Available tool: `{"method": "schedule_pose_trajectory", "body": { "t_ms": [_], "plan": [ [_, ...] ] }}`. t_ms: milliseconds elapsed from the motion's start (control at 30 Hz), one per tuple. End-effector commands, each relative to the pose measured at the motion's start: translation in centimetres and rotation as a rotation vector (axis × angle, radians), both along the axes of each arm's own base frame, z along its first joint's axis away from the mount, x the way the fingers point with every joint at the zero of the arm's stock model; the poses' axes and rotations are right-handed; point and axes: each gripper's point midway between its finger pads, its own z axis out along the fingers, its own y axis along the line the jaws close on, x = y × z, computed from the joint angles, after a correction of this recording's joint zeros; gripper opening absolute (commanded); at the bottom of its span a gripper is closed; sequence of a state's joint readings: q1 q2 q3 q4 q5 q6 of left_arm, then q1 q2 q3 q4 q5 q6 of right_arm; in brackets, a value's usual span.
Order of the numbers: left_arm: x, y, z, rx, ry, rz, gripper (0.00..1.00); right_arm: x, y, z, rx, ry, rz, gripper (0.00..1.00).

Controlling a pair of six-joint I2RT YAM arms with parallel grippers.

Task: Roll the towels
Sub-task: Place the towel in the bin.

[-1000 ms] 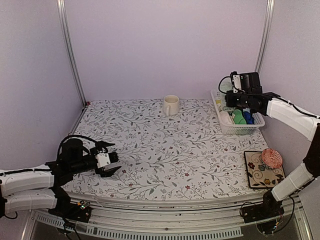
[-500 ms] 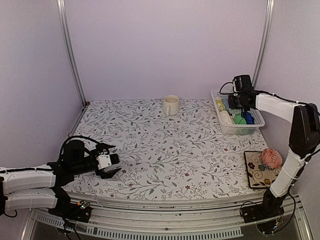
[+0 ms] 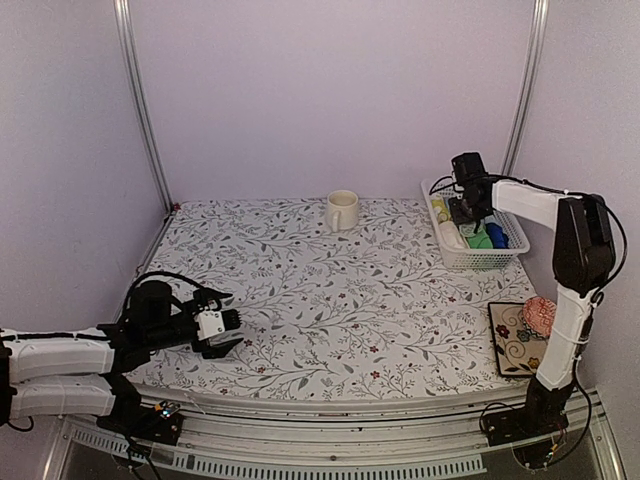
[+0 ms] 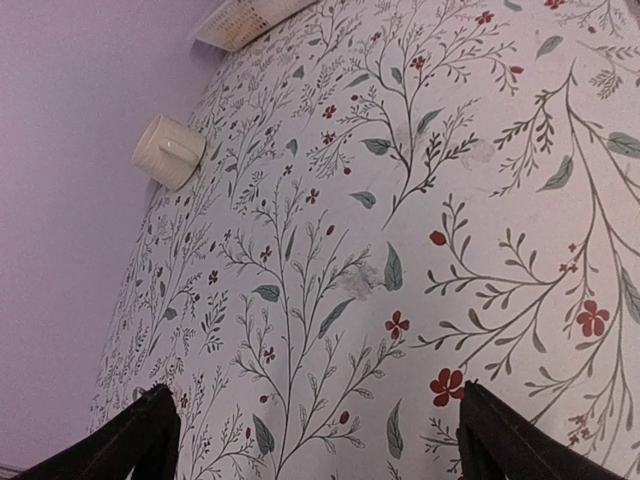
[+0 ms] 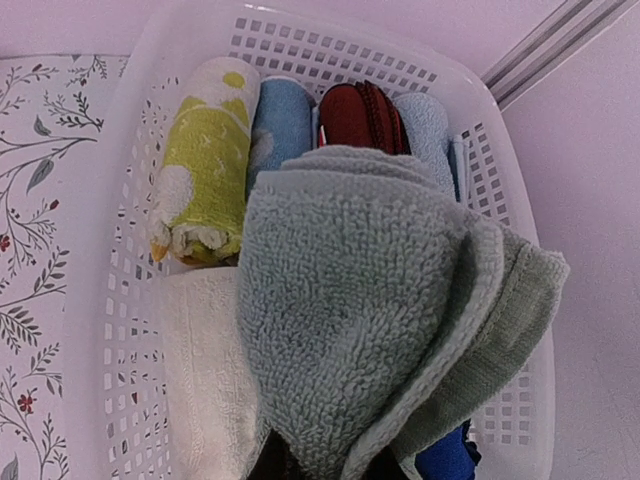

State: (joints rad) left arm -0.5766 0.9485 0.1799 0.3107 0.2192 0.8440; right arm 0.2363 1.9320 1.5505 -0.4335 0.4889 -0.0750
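Observation:
The right wrist view is filled by the pale sage green towel, bunched and hanging just over the white basket. My right gripper is shut on its lower end, with its dark fingers mostly hidden by the cloth. The cream towel lies in the basket's left part beneath it. From above, the right gripper hovers over the basket at the back right. My left gripper rests low near the front left, open and holding nothing.
The basket also holds a yellow-green rolled cloth, a light blue one, a dark red item and something blue. A cream mug stands at the back centre. A patterned tray with a pink object sits front right.
The right wrist has come down lower over the basket, still gripping the towel. The left arm has barely moved.

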Motion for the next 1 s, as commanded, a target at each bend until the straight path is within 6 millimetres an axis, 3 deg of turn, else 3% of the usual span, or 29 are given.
{"method": "schedule_pose_trajectory", "body": {
  "t_ms": [0, 600, 733, 967],
  "plan": [
    [0.1, 0.2, 0.0, -0.007, -0.01, 0.006, 0.97, -0.2, -0.2, -2.1, -0.042, 0.099, 0.015, 0.02],
    [0.0, 0.1, -0.3, -0.002, 0.005, -0.002, 0.97, -1.3, -0.1, -7.5, -0.048, 0.293, 0.05, 0.02],
    [0.0, 0.2, -0.4, 0.0, 0.008, -0.002, 0.97, -1.4, -0.8, -8.0, -0.002, 0.303, 0.034, 0.02],
    [-0.1, 0.1, -0.3, -0.002, 0.008, -0.006, 0.97, -1.6, -1.2, -11.0, 0.136, 0.378, 0.053, 0.02]
  ]
}}
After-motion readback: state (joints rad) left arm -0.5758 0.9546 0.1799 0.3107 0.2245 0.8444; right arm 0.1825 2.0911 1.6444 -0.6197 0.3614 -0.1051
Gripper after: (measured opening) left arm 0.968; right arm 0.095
